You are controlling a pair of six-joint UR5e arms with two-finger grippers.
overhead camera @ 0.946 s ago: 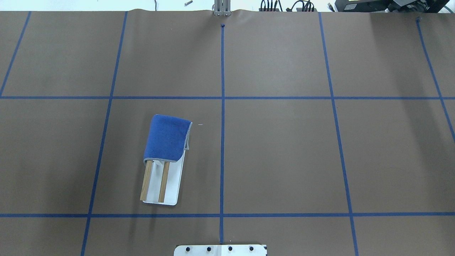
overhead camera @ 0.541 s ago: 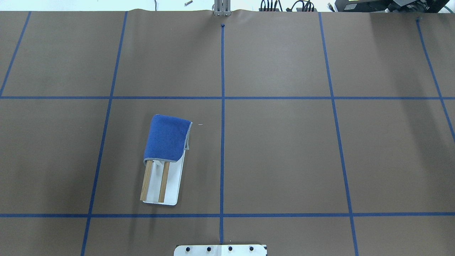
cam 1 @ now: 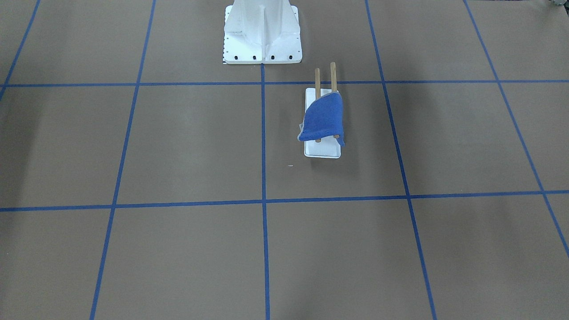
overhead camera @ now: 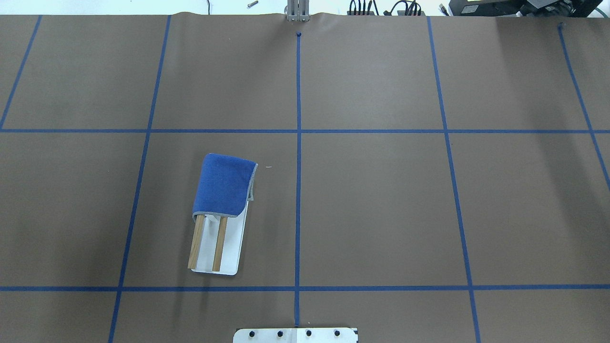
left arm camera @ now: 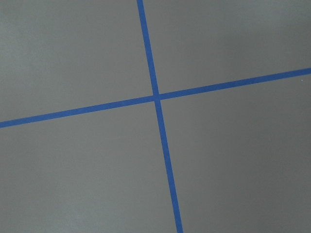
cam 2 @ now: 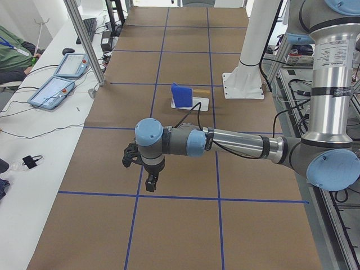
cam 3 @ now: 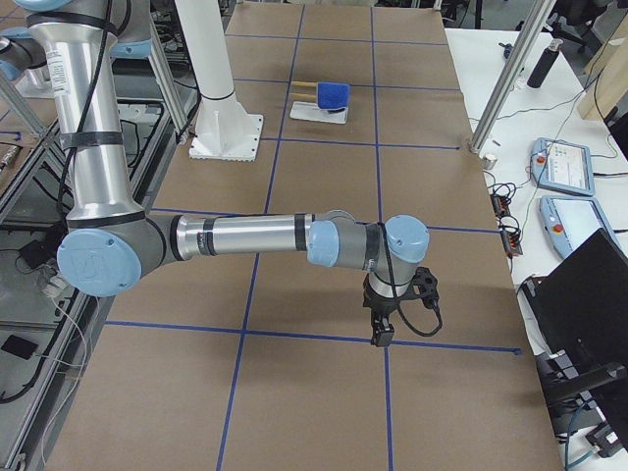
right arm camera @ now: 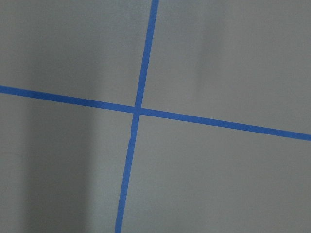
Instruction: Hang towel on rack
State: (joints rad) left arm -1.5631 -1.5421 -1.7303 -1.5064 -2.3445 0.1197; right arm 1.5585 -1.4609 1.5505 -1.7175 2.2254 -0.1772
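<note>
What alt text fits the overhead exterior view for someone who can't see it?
A blue towel hangs over the far end of a small rack, left of centre, its two wooden rods and white base showing on the robot's side. The brown table carries a blue tape grid; no arm or pincer is in this view.

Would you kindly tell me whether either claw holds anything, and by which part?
Nothing is held: the towel drapes over the rack, far from the left claw and right claw.
</note>
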